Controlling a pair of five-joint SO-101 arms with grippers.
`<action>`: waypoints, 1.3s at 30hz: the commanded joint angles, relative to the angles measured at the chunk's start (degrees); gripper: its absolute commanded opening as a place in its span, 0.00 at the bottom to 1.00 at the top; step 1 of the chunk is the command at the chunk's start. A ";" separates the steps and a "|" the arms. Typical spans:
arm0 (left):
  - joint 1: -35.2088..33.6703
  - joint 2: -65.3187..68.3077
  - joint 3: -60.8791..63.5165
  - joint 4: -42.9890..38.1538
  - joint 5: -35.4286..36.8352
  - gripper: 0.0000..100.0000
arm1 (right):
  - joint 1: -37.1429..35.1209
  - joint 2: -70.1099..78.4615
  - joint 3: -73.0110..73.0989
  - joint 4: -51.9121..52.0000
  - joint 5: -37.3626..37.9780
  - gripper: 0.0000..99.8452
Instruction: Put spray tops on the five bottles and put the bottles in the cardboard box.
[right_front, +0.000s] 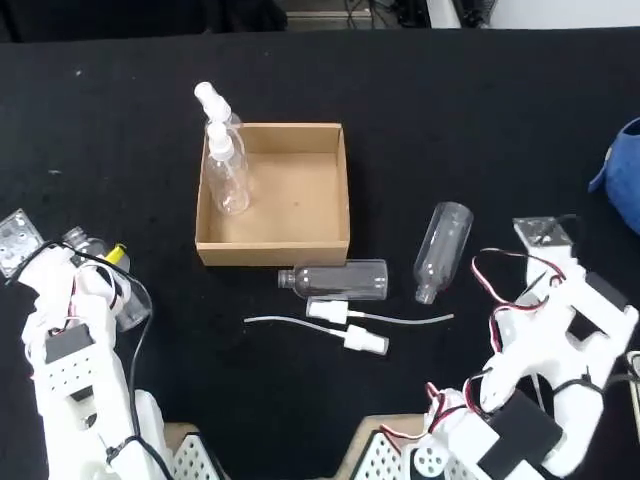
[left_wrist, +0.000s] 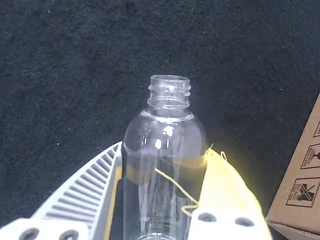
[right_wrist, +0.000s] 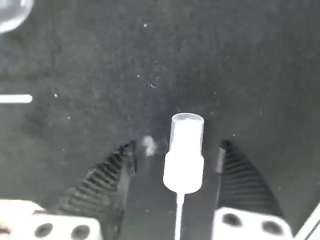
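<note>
left gripper (left_wrist: 166, 150) clamps an uncapped bottle (left_wrist: 167, 115); right gripper's (right_wrist: 175, 146) parted jaws could knock the seemingly loose spray top (right_wrist: 183, 162) askew.

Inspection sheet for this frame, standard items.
Surface: black cloth.
Job's things: box holds a capped bottle; second capped bottle at its far corner; open bottle, another bottle, loose top and second top lie nearer the arms.
Clutter: blue thing at the edge.
Grippers: left gripper shut on held bottle; right gripper open around third top.
Cables: wires on both arms.
Surroundings: floor beyond the table.
</note>
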 joint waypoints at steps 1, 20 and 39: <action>-0.84 -0.88 -0.40 -0.62 0.18 0.03 | 1.32 -3.30 -1.54 0.26 8.26 0.20; -2.24 -0.88 -0.40 -0.53 0.18 0.03 | 7.56 -3.47 5.49 -2.37 13.54 0.19; 3.03 -0.88 -0.92 -1.14 0.09 0.03 | 3.96 -3.91 -18.95 17.23 2.46 0.01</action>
